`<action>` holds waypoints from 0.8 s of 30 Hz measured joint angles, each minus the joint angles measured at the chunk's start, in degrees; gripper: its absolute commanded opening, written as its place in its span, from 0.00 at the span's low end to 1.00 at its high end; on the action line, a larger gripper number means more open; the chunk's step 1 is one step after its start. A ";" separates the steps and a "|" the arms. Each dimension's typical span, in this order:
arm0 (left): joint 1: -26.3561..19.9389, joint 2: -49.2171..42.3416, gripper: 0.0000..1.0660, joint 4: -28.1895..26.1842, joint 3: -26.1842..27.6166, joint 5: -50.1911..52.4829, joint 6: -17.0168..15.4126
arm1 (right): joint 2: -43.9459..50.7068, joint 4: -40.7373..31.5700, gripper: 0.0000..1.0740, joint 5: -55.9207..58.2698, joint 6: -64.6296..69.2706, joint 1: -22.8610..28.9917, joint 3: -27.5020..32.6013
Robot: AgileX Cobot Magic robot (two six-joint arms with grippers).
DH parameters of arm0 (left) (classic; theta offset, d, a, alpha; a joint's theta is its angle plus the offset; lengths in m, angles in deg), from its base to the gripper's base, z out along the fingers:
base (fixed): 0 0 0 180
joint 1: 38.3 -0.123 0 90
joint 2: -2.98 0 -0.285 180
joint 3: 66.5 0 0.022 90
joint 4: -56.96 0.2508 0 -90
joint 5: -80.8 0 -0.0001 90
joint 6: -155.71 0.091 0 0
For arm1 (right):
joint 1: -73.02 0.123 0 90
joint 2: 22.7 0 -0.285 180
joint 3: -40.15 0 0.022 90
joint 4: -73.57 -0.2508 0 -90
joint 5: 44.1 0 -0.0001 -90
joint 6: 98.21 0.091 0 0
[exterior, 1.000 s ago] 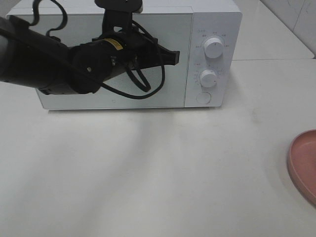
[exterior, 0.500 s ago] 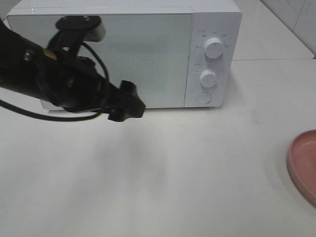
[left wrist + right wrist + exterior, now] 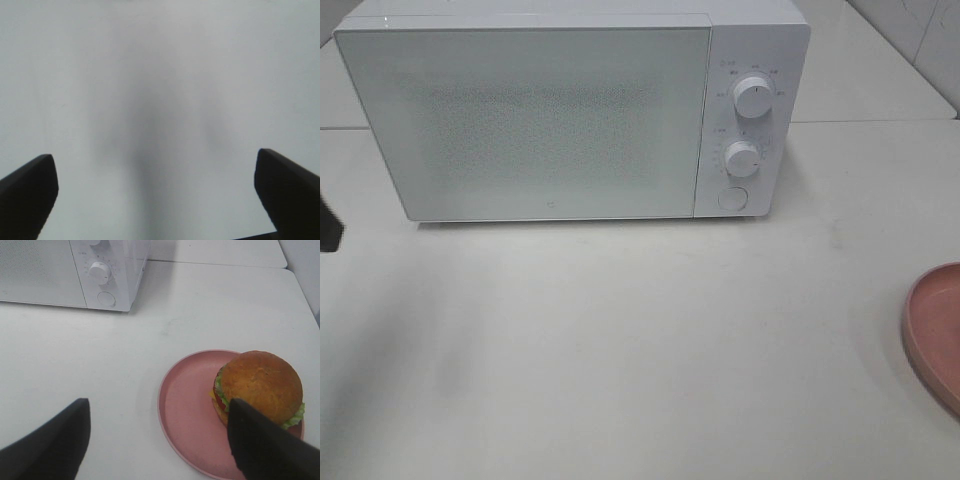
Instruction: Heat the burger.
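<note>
The burger, with an orange-brown bun and green lettuce at its edge, sits on the pink plate in the right wrist view. My right gripper hovers open on the near side of the plate, holding nothing. One of its fingers overlaps the burger's lower edge in the picture. The white microwave stands at the back with its door closed. My left gripper is open over bare table. In the exterior view only a dark tip of the left gripper shows at the left edge.
Two knobs and a round button sit on the microwave's right panel. Only a slice of the pink plate shows at the right edge of the exterior view. White tabletop spreads in front of the microwave.
My left arm has swung away from the front of the microwave door, down and to the left, almost out of the exterior view. The door has stayed closed.
</note>
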 measured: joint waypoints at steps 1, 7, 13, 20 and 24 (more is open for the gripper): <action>0.00 0.00 0.94 0.00 0.00 0.00 0.00 | 0.00 0.00 0.70 0.00 0.00 0.00 0.00; -0.29 -16.21 0.93 10.77 -9.74 -4.58 -11.52 | 0.00 0.00 0.70 0.00 0.00 0.00 0.00; -0.29 -34.95 0.92 13.41 -15.01 -7.62 -15.01 | 0.00 0.00 0.70 0.00 0.00 0.00 0.00; -0.29 -45.03 0.92 13.69 -13.87 -15.47 -14.78 | 0.00 0.00 0.70 0.00 0.00 0.00 0.00; -0.29 -50.31 0.92 12.43 -13.98 -20.00 -11.29 | 0.00 0.00 0.70 0.00 0.00 0.00 0.00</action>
